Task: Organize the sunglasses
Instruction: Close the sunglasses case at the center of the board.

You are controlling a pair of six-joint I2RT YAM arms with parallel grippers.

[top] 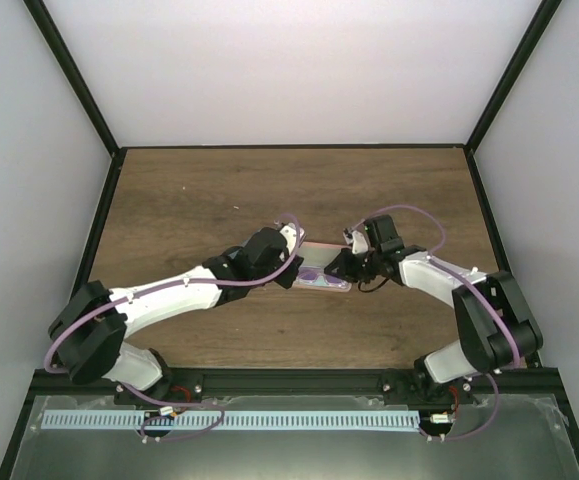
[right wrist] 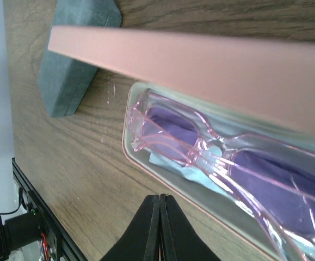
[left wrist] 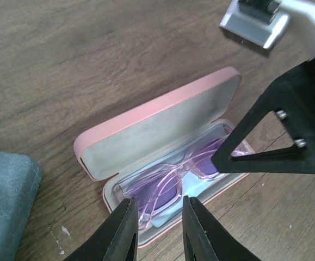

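One translucent pink sunglasses (left wrist: 165,187) in oblong case (left wrist: 146,133); L claw (left wrist: 158,202) parted, R claw (right wrist: 161,199) clenched.

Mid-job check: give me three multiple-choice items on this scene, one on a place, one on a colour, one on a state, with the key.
1. Where do the translucent pink plastic sunglasses lie? A) on bare wood B) inside the open oblong pink case C) on the floor
2. What colour are their lenses? A) purple B) green C) yellow
3. How do the right gripper's fingers stand? A) wide apart B) clamped on the sunglasses C) pressed together, empty
Key: 1 B, the frame rests in the case's tray; 2 A, both lenses show purple; 3 C, the wrist view shows black fingers touching.
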